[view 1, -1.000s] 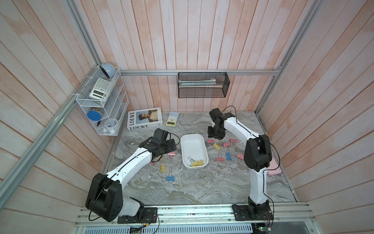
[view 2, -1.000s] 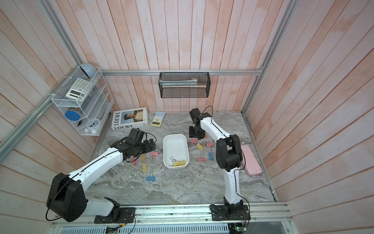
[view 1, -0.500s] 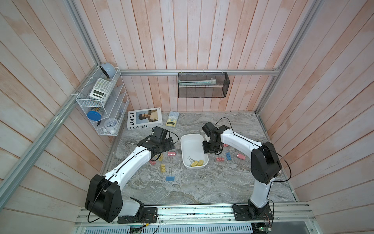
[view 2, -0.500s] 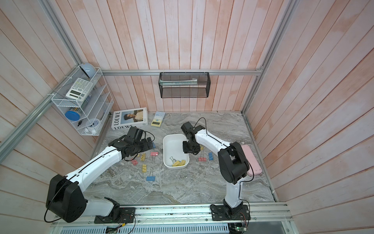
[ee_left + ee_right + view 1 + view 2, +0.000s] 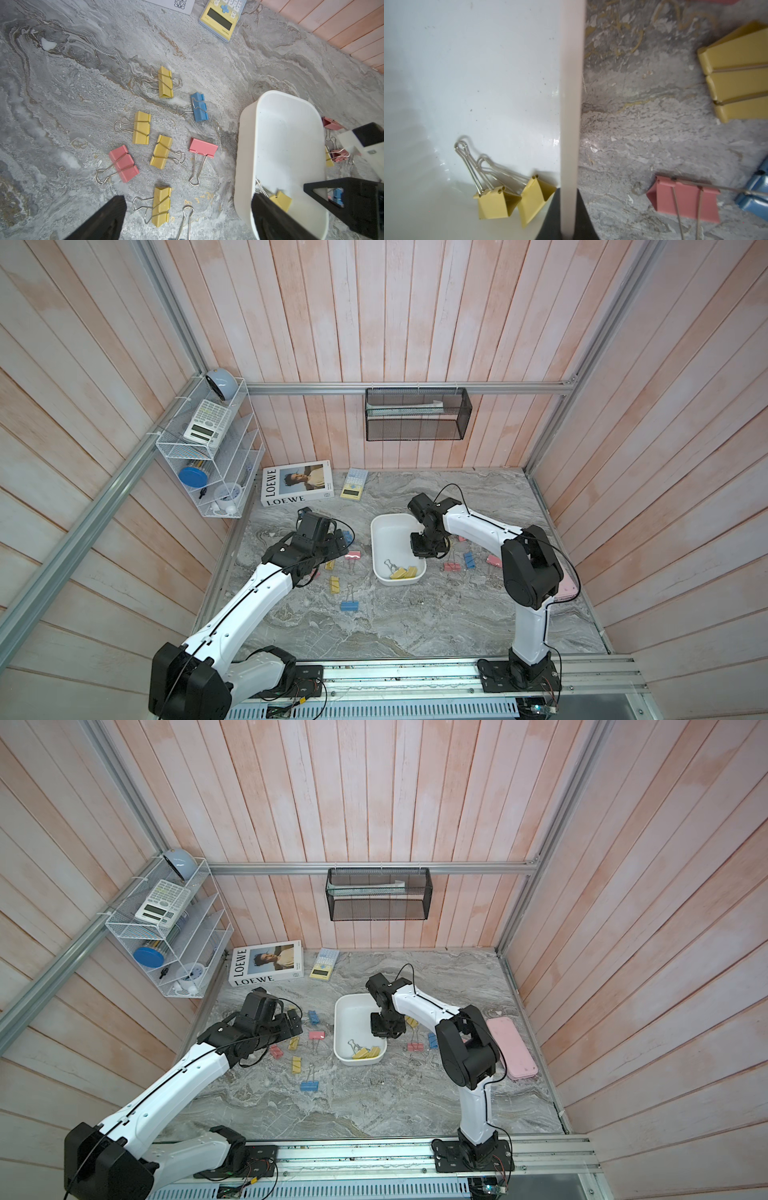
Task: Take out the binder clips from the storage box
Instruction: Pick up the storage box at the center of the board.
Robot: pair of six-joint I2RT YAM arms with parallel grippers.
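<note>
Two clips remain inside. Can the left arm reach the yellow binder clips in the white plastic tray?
Probably yes: the open left gripper hovers beside the white plastic tray, the yellow binder clips lie uncovered, and the right gripper clamps its opposite wall.

Looking steeply down on a grey marbled tabletop point(image 5: 72, 83). Scattered close together on it, binder clips point(image 5: 141, 127) with silver wire handles: four yellow, two pink, one blue, plus a lone wire loop cut off at the frame edge. Just beside them, the white storage box point(image 5: 245, 149), upright, two yellow clips point(image 5: 280, 200) lying inside by its wall. Beyond the box's far wall, more clips, pink, yellow and blue, partly hidden. Near the wooden wall point(image 5: 332, 31), a yellow calculator point(image 5: 220, 18) and a white book corner point(image 5: 172, 3). In the foreground, left gripper point(image 5: 188, 199) spread wide, black fingers point(image 5: 101, 220) well apart, one showing in front of the box. At the box's far side, part of the right arm point(image 5: 367, 143), white and black.
</note>
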